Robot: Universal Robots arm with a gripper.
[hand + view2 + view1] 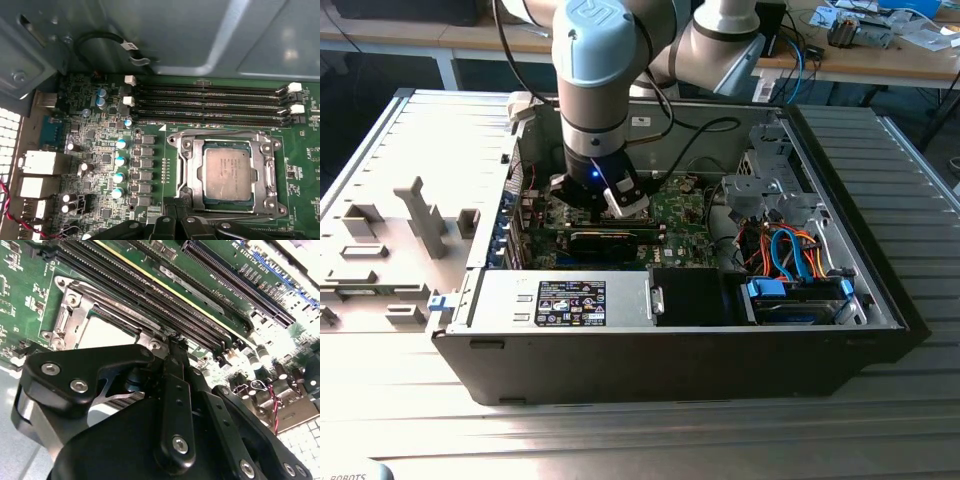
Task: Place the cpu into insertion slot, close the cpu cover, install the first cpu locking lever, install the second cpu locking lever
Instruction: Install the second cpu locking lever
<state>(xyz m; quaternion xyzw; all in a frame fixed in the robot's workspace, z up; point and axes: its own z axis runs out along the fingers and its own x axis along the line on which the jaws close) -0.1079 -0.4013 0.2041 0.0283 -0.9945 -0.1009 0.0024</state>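
Note:
The cpu, a dull silver square chip, lies flat in the insertion slot on the green motherboard. Over it lies the cpu cover, a silver frame with the chip showing through its window. A thin lever rod runs along the socket's side nearest the long memory slots. My gripper is at the socket's opposite edge, its fingers together with nothing visible between them. In the second wrist view the gripper tips sit right beside the cpu and the cover. In the exterior view the gripper reaches down into the open computer case.
Several long black memory slots run beside the socket. Capacitors and chokes stand on its other side. A black expansion card, a power supply and drive cables fill the case. Grey fixtures stand at the exterior view's left.

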